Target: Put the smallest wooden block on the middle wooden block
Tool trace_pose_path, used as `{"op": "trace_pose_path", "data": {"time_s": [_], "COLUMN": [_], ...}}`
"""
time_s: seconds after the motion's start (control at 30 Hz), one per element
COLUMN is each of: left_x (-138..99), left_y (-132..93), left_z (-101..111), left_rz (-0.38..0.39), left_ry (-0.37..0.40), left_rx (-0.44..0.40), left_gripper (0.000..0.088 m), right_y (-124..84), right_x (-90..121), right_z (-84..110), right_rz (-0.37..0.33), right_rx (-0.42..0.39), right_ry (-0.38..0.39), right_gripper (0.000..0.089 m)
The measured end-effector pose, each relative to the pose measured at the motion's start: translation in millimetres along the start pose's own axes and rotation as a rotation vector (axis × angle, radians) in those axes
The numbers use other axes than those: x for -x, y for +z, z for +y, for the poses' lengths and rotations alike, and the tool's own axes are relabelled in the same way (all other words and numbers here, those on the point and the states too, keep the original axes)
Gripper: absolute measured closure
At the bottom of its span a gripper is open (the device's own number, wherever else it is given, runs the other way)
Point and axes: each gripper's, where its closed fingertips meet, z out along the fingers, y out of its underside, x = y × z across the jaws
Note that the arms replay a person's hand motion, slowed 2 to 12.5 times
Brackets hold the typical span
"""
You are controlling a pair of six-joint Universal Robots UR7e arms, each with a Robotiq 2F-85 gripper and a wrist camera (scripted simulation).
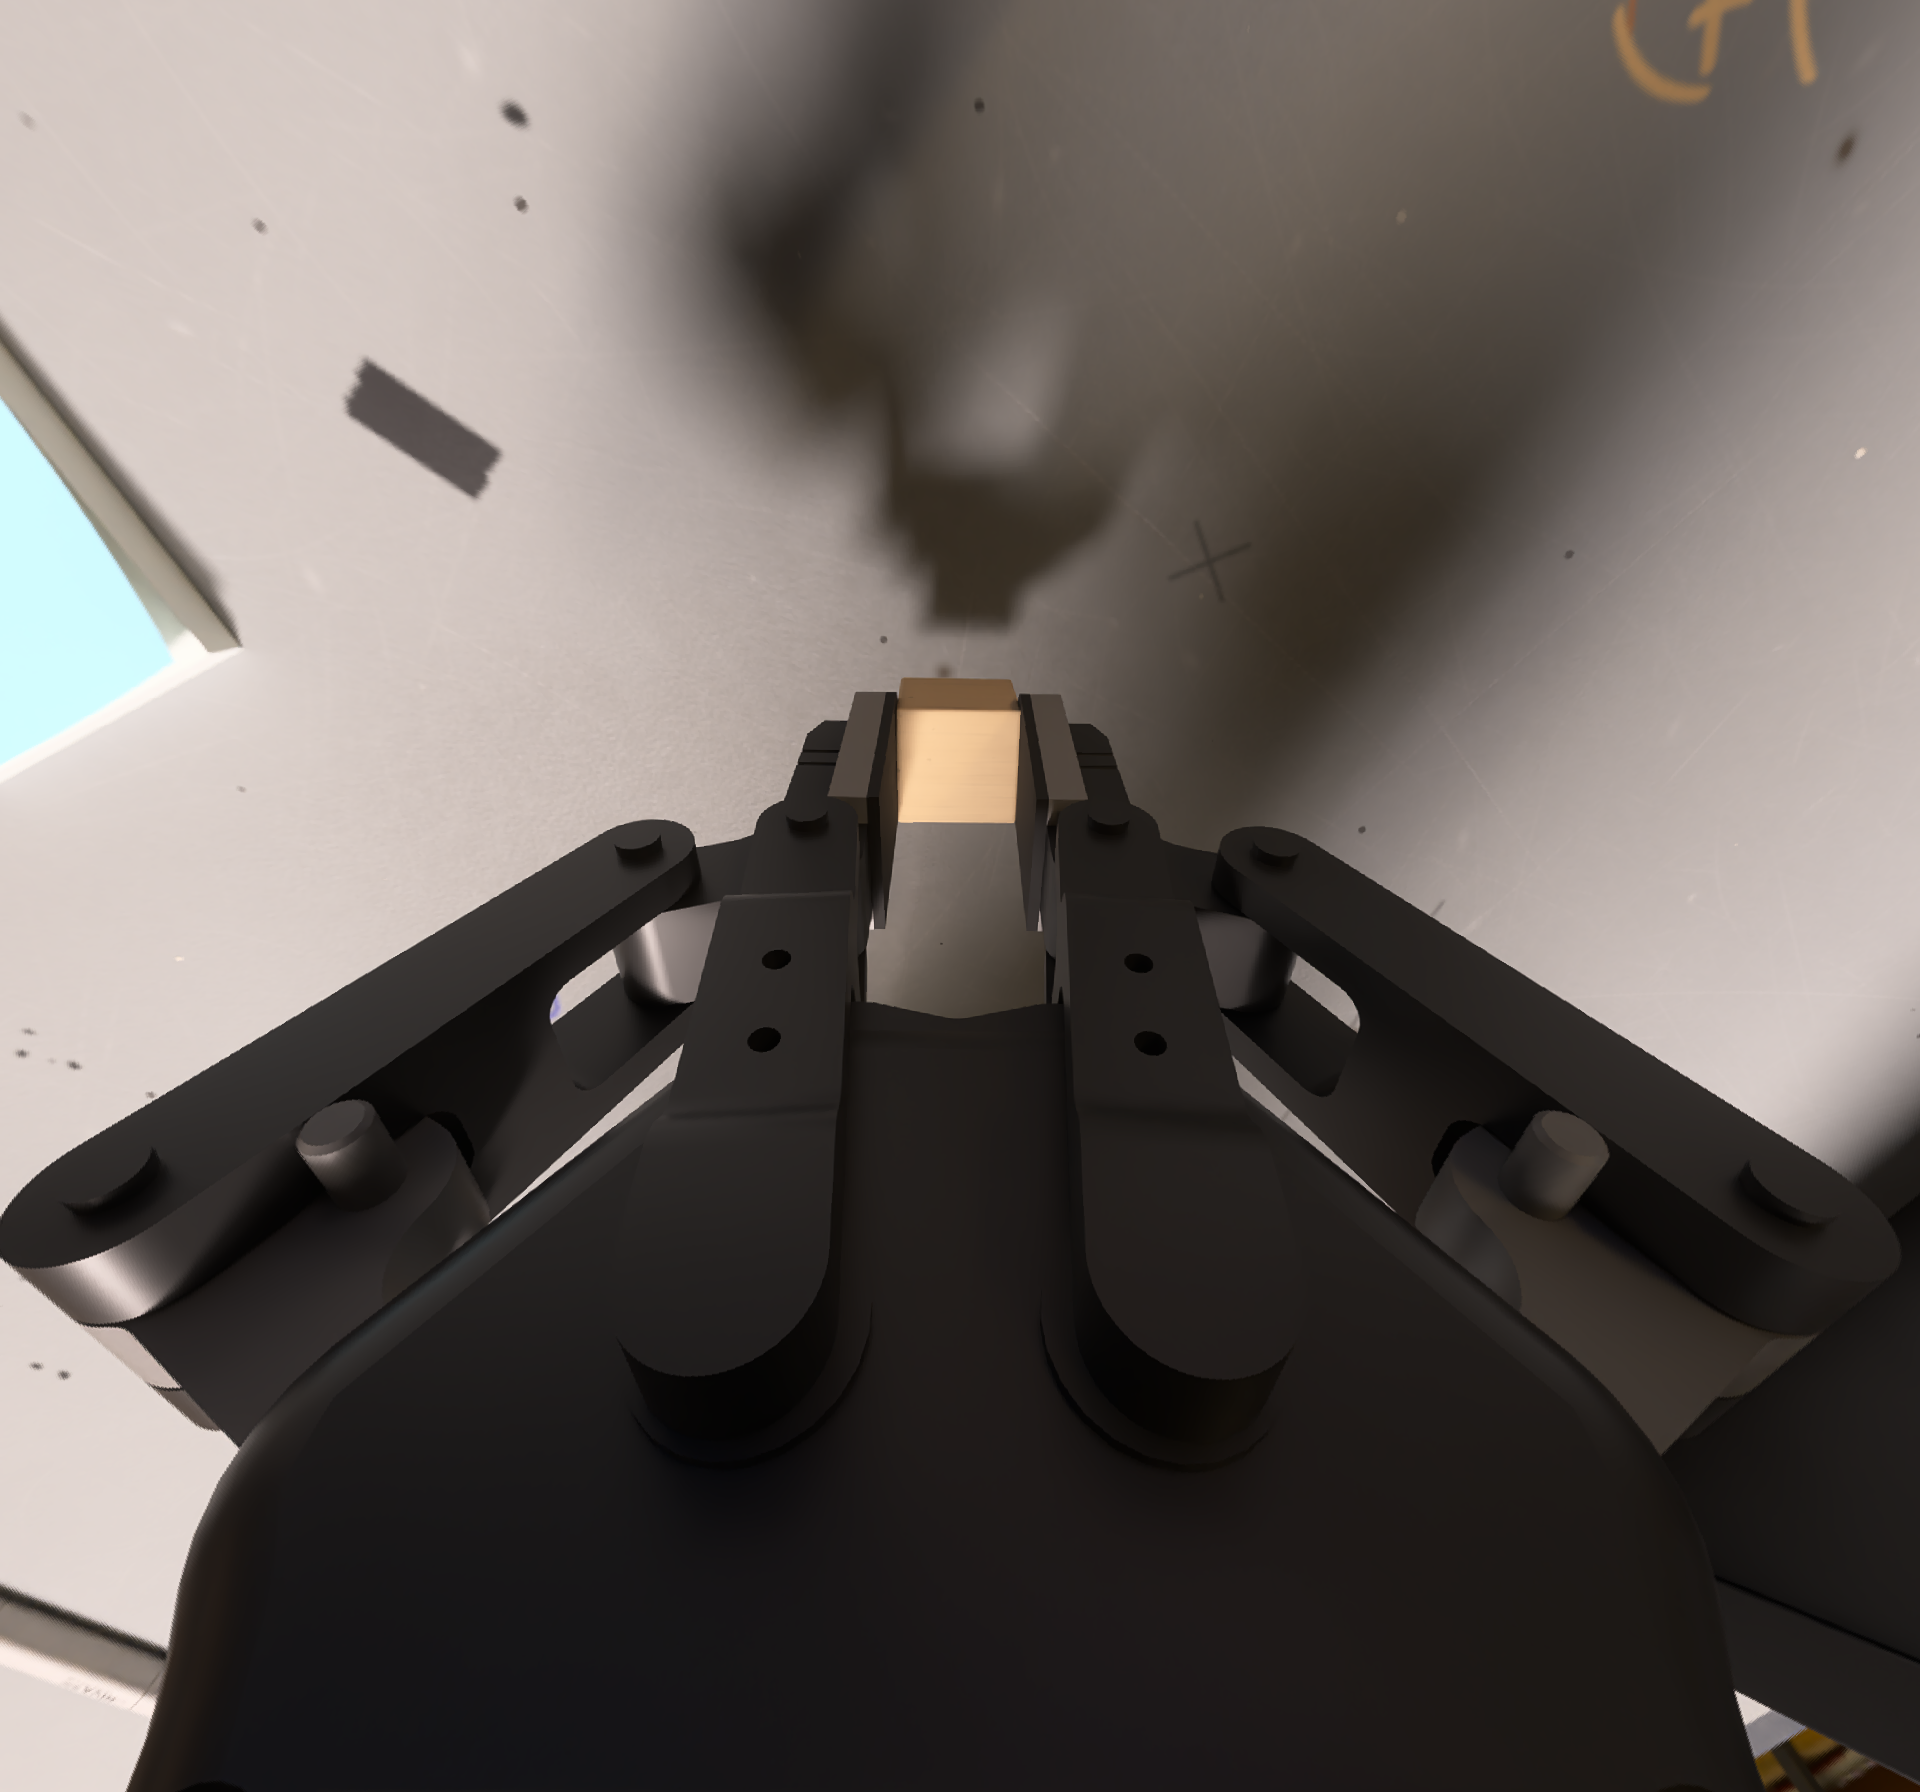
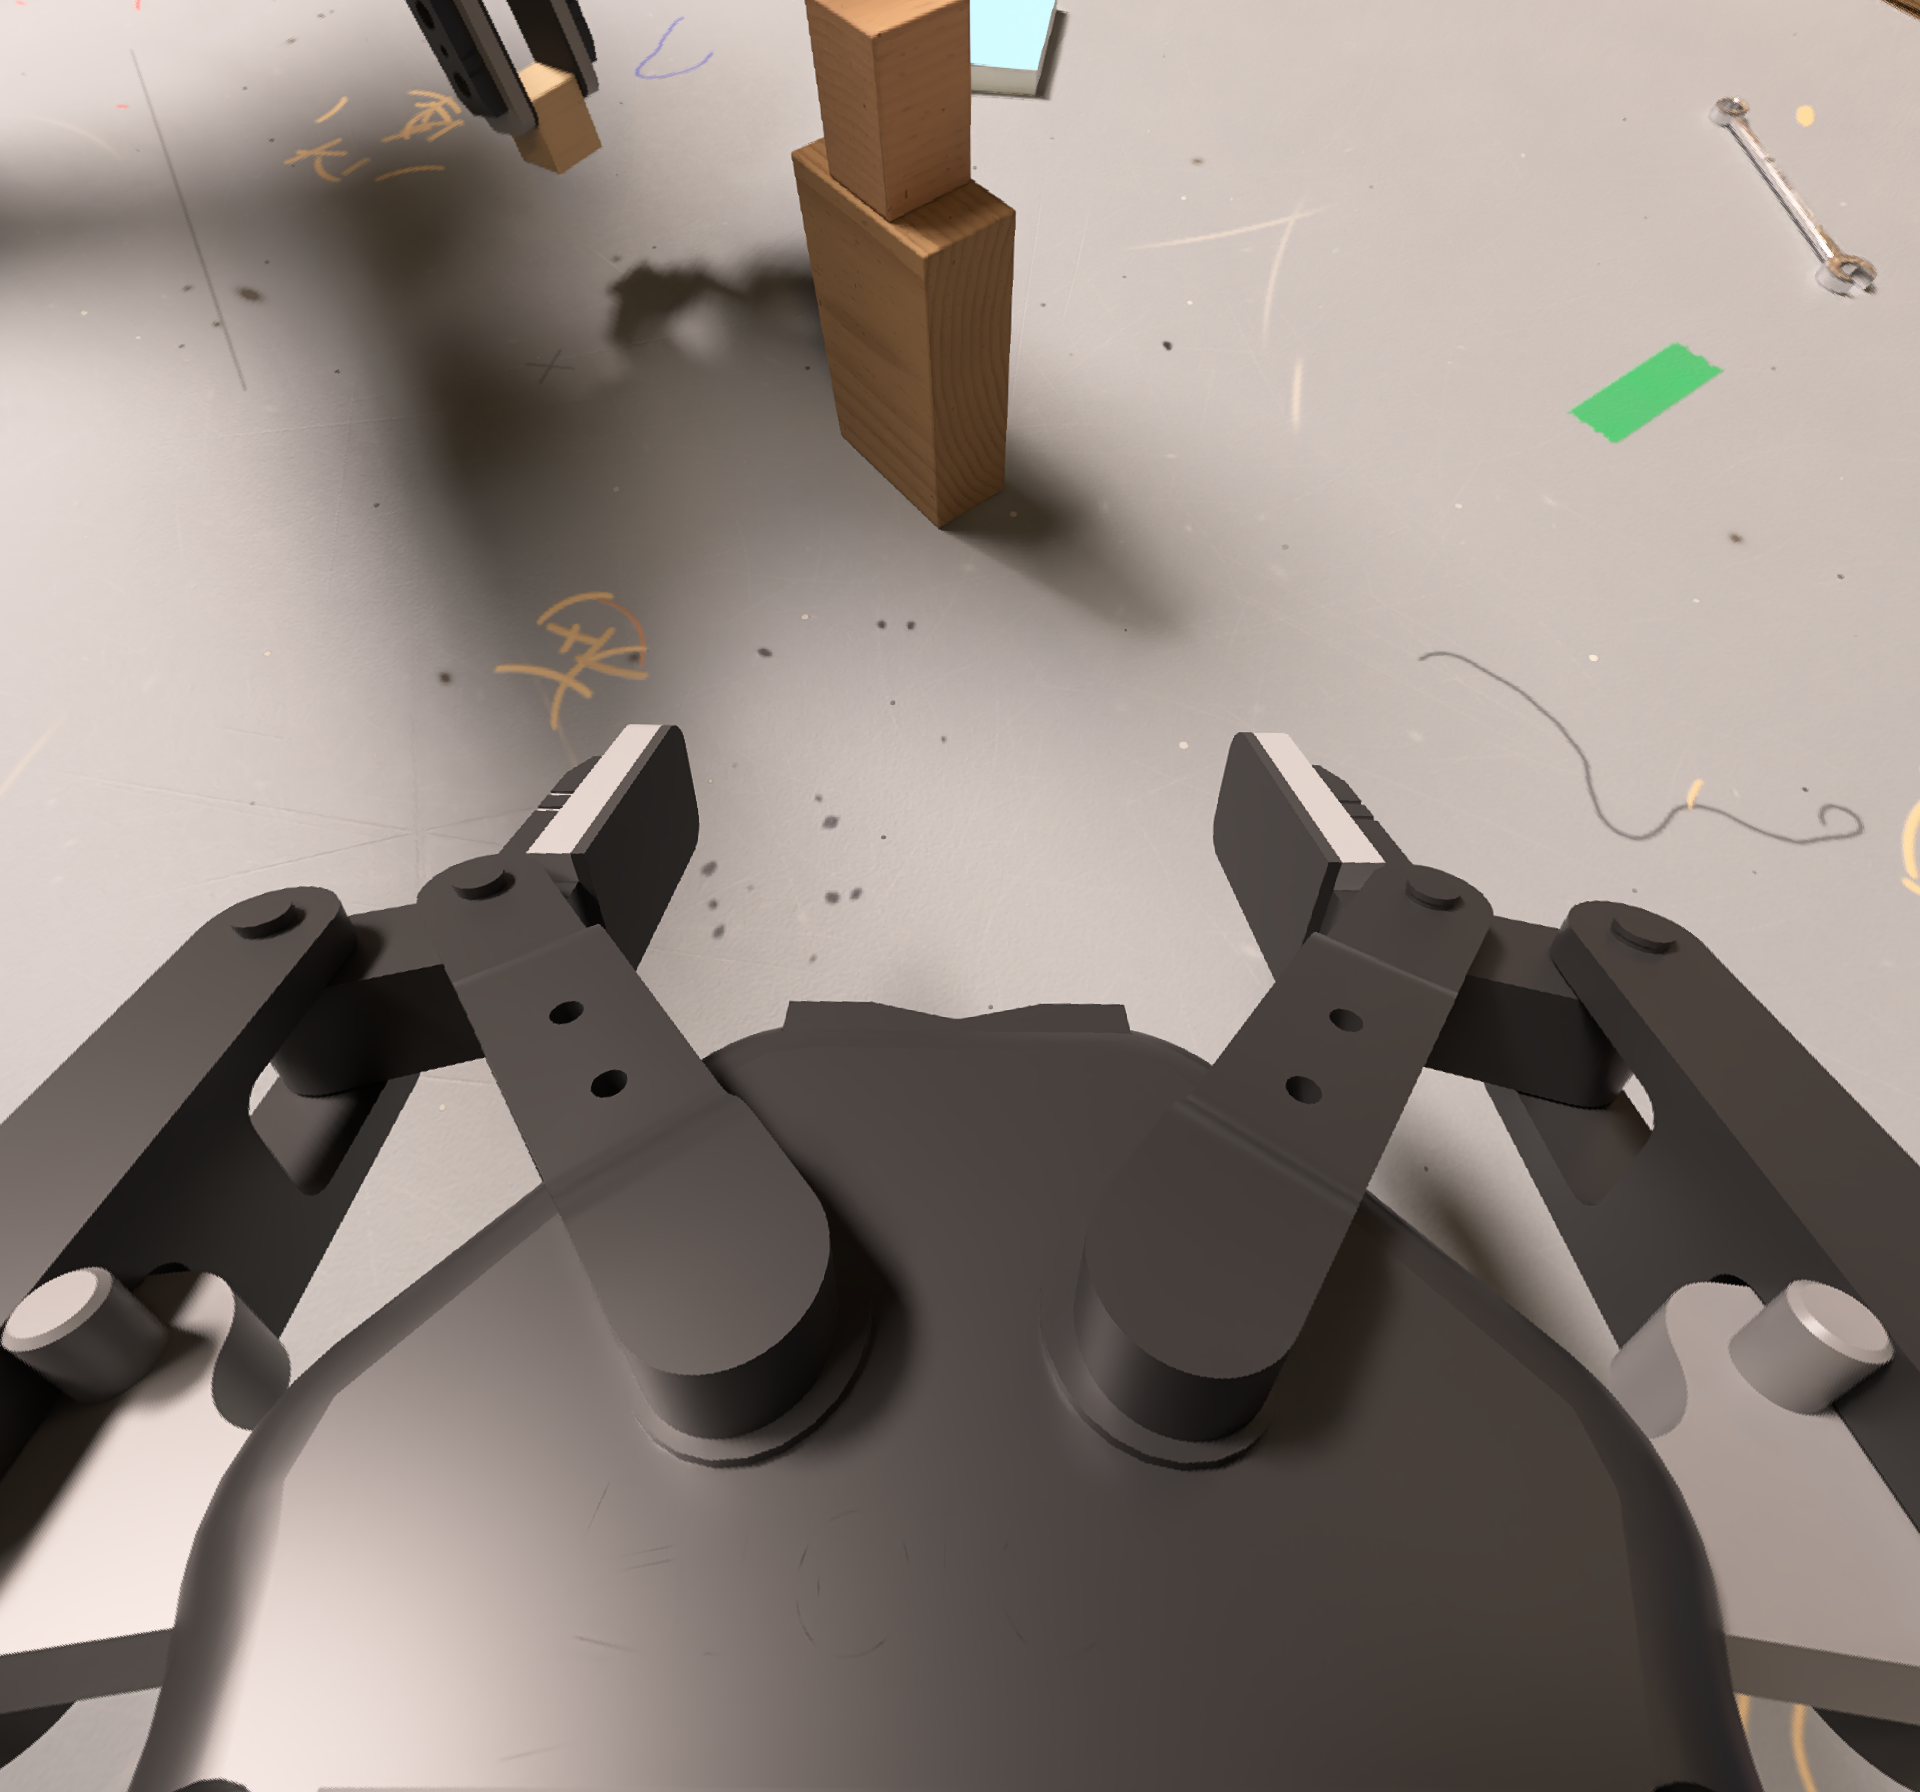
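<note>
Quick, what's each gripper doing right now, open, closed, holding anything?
Left gripper: closed on the smallest wooden block, lifted off the table.
Right gripper: open, holding nothing.

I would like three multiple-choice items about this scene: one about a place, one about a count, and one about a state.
1. Where is the middle wooden block?
A. Flat on the table
B. Upright on top of the largest wooden block
C. Between the right gripper's fingers

2. How many wooden blocks are visible in the right wrist view?
A. Two
B. Three
C. Five

3. What is the state of the left gripper?
A. Shut on the smallest wooden block
B. Open and empty
C. Shut on the wrench

Answers:
1. B, since it stands on the largest block's top face.
2. B, since two blocks are stacked and one is held above the table.
3. A, since its fingers press both sides of the small pale block, while the right gripper is open and empty.
</note>
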Motion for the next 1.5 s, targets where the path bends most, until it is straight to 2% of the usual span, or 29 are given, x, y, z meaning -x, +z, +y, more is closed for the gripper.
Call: {"op": "trace_pose_path", "data": {"time_s": [0.57,0.87,1.17,1.5], "left_x": [3.6,1.1,-4.1,-9.5], "left_y": [-49.6,-70.2,-81.1,-82.5], "left_z": [-56.3,-89.8,-119.9,-147.3], "left_rz": [-0.074,-0.108,-0.121,-0.115], "left_ry": [0.035,0.089,0.149,0.192], "left_rx": [-0.056,-0.068,-0.063,-0.055], "left_gripper": [0.0679,0.0679,0.0679,0.0679], "right_y": [0.9,1.1,0.4,-0.9], "right_x": [0.5,0.8,0.5,-0.1], "right_z": [1.3,1.9,2.0,1.8], "right_rz": [-0.002,-0.003,-0.001,0.001], "right_rx": [0.008,0.011,0.012,0.01], "right_ry": [-0.001,-0.003,-0.004,-0.003], "right_gripper": [0.0039,0.0039,0.0039,0.0039]}}
